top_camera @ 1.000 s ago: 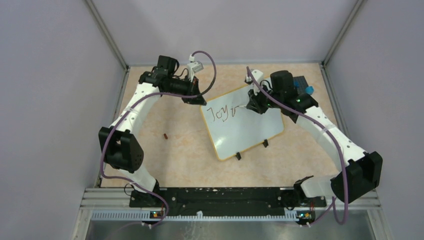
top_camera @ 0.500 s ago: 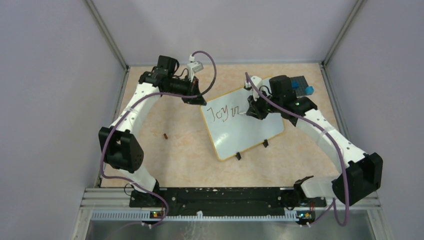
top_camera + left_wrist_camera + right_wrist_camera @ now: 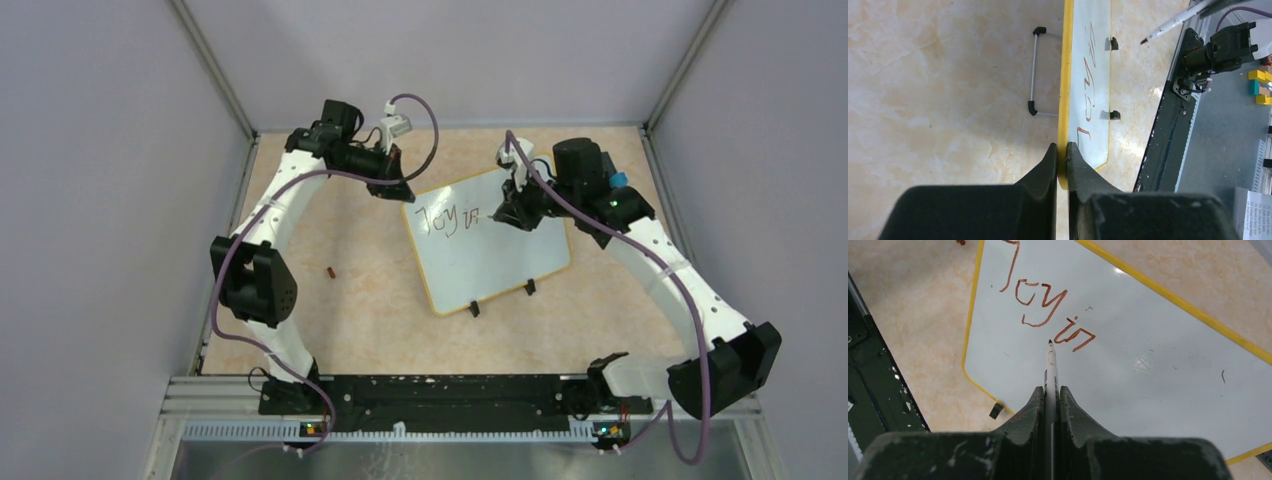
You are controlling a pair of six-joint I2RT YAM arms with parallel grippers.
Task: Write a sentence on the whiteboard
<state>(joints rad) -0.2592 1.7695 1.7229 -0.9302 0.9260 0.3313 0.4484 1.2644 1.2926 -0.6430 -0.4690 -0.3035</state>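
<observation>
Whiteboard (image 3: 495, 258) now shows "in" added after "Joy".

Robotics lab cell — plain lilac panel walls (image 3: 100, 200), aluminium frame posts (image 3: 215, 68) (base rail (image 3: 220, 395)), marbled beige tabletop (image 3: 370, 300).

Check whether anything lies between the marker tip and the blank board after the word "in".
Nothing visible does. The marker in the right gripper points at bare whiteboard beside the sentence; the left gripper clamps the yellow rim at a corner, clear of the writing area.
</observation>
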